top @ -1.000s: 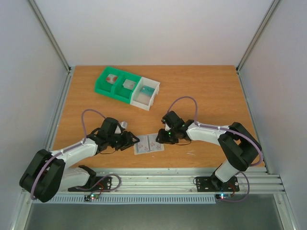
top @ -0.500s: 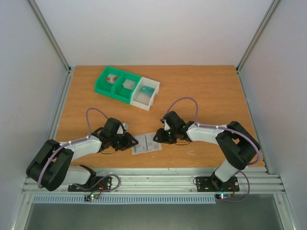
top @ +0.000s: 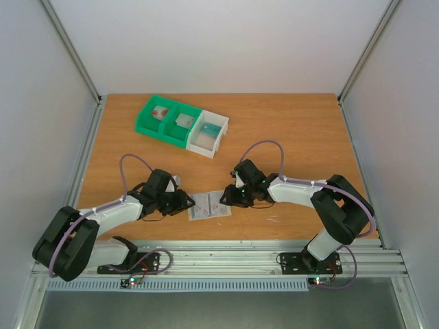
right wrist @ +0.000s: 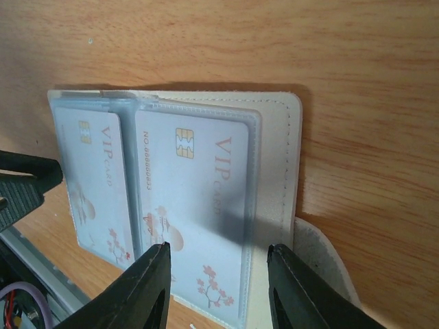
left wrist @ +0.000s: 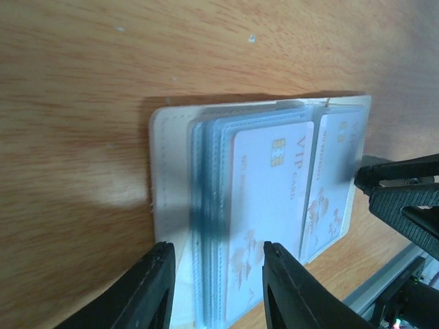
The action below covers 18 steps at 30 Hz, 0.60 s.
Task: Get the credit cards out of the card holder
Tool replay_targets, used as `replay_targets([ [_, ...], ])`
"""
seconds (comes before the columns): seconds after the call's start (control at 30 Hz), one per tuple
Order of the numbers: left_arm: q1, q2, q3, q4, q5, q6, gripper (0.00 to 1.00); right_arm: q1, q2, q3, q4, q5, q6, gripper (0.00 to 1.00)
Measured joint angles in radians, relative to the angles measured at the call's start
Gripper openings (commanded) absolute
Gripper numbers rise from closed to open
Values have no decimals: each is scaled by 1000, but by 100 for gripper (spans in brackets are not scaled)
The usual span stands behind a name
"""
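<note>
Lining up: left gripper (top: pixel 182 201), right gripper (top: pixel 228 199) half-open, seemingly empty, flanking card holder (top: pixel 209 205) at front edge of table (top: pixel 295 130); next pinch credit cards (left wrist: pixel 271 205)

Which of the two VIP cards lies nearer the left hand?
The wider-looking VIP card, directly ahead of the left hand; the second VIP card lies across the fold, beside the right hand.

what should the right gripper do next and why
Probably lower the right gripper and pinch the card beneath it by its near edge. Its jaws stand open over that card, both visible cards sit in the holder, and the left gripper straddles the other panel, placed to steady it.
</note>
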Motion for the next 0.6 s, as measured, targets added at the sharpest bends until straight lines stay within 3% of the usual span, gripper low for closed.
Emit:
replay_targets([
  [0.27, 0, -42, 21, -114, -71, 18, 38, 0, 0, 34, -27, -14, -1, 41],
  [0.6, 0, 56, 54, -61, -35, 36, 33, 0, 11, 66, -57, -10, -5, 41],
])
